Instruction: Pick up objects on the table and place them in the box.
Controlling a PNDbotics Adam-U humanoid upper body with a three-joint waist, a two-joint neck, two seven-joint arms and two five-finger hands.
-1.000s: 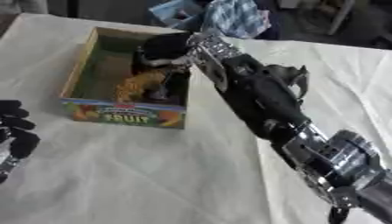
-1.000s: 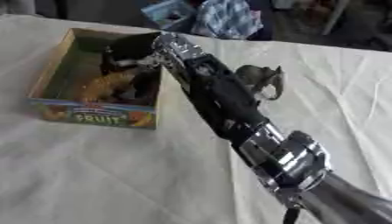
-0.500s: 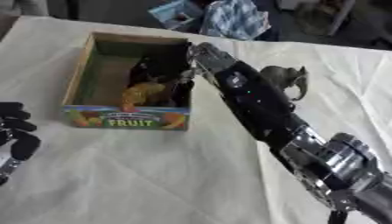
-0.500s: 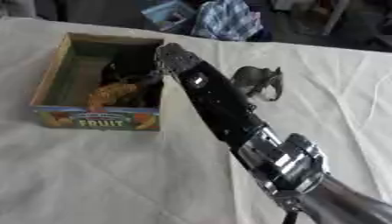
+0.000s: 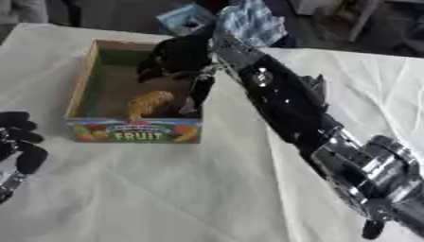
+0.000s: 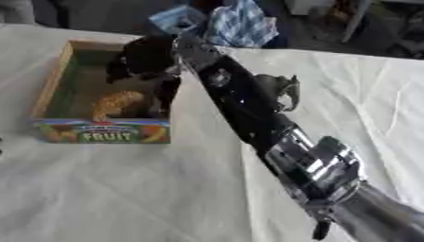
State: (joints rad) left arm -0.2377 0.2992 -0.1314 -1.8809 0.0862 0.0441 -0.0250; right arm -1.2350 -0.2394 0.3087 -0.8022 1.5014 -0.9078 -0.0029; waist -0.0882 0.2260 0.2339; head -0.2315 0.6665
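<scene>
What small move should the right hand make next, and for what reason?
Probably the right hand should lift a little and move away from the box. It seems to be empty above the box's right side, where an orange object already lies. A grey object waits on the table beside the arm. The left hand rests at lower left.

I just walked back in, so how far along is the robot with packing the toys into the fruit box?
Partly done. An orange toy already lies in the box. The right hand is over the box's far corner; it seems to be empty. Left to do: a grey animal figure on the table, beside the right arm. The left hand rests idle at the lower left.
</scene>
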